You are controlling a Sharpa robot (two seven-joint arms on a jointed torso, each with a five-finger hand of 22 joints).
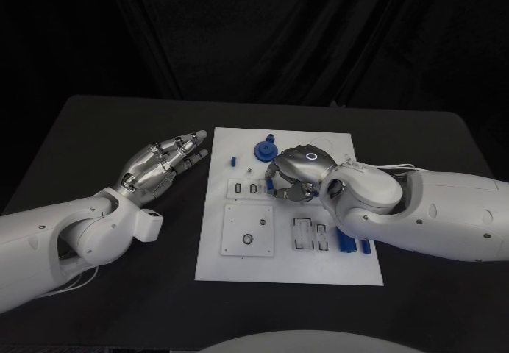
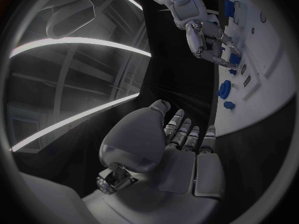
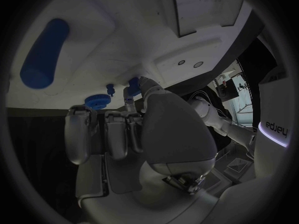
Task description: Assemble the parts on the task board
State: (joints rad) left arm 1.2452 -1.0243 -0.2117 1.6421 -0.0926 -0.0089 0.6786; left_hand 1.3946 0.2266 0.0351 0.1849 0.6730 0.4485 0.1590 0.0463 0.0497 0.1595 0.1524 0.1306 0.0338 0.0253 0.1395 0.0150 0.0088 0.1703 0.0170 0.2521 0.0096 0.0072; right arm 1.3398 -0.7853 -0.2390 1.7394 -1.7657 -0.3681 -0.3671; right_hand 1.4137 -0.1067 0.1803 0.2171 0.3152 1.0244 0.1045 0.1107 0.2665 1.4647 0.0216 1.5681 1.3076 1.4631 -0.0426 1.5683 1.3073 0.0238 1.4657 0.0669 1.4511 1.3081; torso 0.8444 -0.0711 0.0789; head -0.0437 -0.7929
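1. the task board (image 1: 286, 265), a white plate, lies in the middle of the black table (image 1: 95, 140); every place below is given relative to it.
2. a blue gear-like part (image 1: 262, 152) sits near the board's far edge, with a smaller blue piece (image 1: 271, 138) just beyond it and a small blue peg (image 1: 233, 159) beside it toward the board's left edge.
3. a long blue cylinder part (image 1: 347, 241) lies near the board's right edge, partly under the right forearm; the right wrist view shows another blue rod (image 3: 44, 55) flat on the white surface.
4. a raised white square block (image 1: 247, 230) with a round hole sits on the board's left half, and dark slots (image 1: 307, 234) are cut beside it toward the middle.
5. the right hand (image 1: 295, 175) is over the board's far middle, fingers curled down toward the surface; in the left wrist view a blue piece (image 2: 234, 58) shows at its fingertips, but i cannot tell whether it is pinched or only touched.
6. the left hand (image 1: 161, 163) hovers over the table just off the board's left edge, fingers stretched out, slightly apart, holding nothing.
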